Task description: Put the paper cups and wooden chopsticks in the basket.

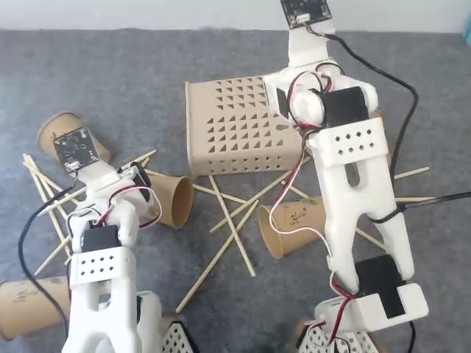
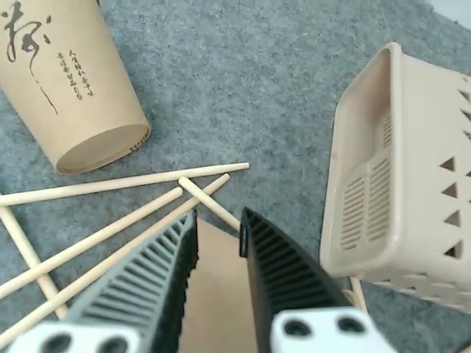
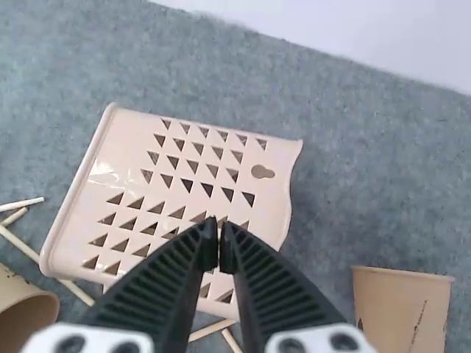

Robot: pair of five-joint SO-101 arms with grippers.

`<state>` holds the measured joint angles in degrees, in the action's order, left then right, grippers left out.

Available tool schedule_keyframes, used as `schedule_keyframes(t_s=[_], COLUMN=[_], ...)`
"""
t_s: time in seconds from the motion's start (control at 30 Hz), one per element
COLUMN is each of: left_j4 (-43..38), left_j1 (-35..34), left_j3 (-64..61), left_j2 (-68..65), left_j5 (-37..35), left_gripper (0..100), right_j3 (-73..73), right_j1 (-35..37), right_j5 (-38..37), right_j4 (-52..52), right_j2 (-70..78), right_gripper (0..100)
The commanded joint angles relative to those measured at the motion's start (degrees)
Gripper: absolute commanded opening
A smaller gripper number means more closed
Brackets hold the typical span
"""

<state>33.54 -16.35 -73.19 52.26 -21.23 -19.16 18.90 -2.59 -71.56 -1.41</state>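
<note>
The beige basket lies on its side at the back middle of the grey mat. My left gripper is at the left, part open above a paper cup; the brown cup wall shows between its fingers. My right gripper is shut and holds nothing, hovering over the basket's perforated side. Another cup lies under the right arm. More cups lie at the far left and the lower left. Wooden chopsticks are scattered across the mat.
The basket's open mouth faces left, toward the left gripper. A printed cup and several chopsticks lie just beyond its fingers. A further cup lies to the right of the basket. Cables hang from the right arm.
</note>
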Motion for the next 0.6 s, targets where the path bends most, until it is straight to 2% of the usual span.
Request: schedule_keyframes(t_s=[0.0, 0.07, 0.17, 0.23, 0.4, 0.57], left_j4=[-1.41, -1.41, -1.23, -1.23, -1.05, -0.62], left_j1=[-0.62, -0.62, -0.44, -0.26, -0.26, -0.53], left_j3=[0.75, 0.84, 0.92, 0.92, 1.45, 3.56], left_j2=[1.41, 1.32, 1.32, 1.23, 1.14, -3.16], left_j5=[-0.18, -0.26, -0.26, -0.26, -0.35, -0.35], left_gripper=[9, 9, 9, 9, 9, 9], right_j3=[-2.20, -1.05, -0.53, -0.53, 1.76, 15.21], right_j1=[-2.15, -3.21, -5.93, -7.16, -8.48, -9.45], right_j5=[-0.97, 1.49, 10.20, 13.36, 13.80, 13.27], right_j4=[-2.59, -4.88, -10.42, -14.20, -20.00, -15.87], right_j2=[-2.77, -2.24, -1.19, -0.48, 1.54, -2.95], right_gripper=[0.8, 0.8, 0.8, 0.8, 0.8, 0.8])
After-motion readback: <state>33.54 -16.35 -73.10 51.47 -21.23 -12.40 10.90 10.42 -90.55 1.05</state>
